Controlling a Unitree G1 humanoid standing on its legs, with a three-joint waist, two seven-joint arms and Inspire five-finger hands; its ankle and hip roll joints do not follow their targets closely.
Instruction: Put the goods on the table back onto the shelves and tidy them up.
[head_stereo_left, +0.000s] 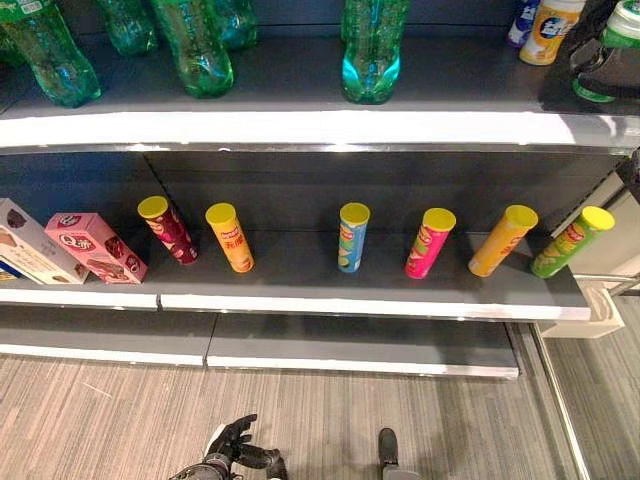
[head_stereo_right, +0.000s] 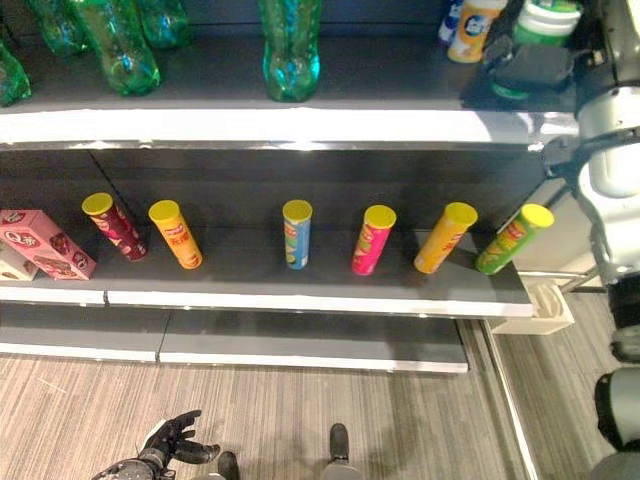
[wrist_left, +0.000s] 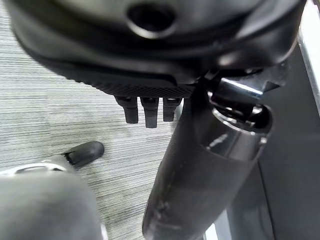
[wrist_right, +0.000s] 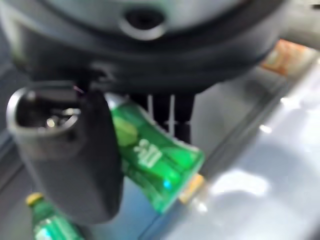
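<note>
In the eye views the right hand (head_stereo_right: 535, 68) is at the top shelf (head_stereo_left: 300, 128) with a green bottle (head_stereo_right: 545, 20) in it, while the left hand (head_stereo_left: 235, 445) hangs open and idle near the floor. The right wrist view shows thumb and fingers curled round that bottle, which lies tilted just above the shelf surface. The bottle should be stood upright and settled on the shelf beside the hand before the grip is let go, clear of the neighbouring white-and-orange bottle (head_stereo_left: 548, 30).

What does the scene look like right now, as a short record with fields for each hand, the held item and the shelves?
right hand: raised at the top shelf's right end, shut on a green bottle
green bottle: clamped between thumb and fingers, over the top shelf
left hand: low over the floor, fingers relaxed, holding nothing
top shelf: green bottles standing
middle shelf: six chip cans in a spaced row, pink box at the left
</note>
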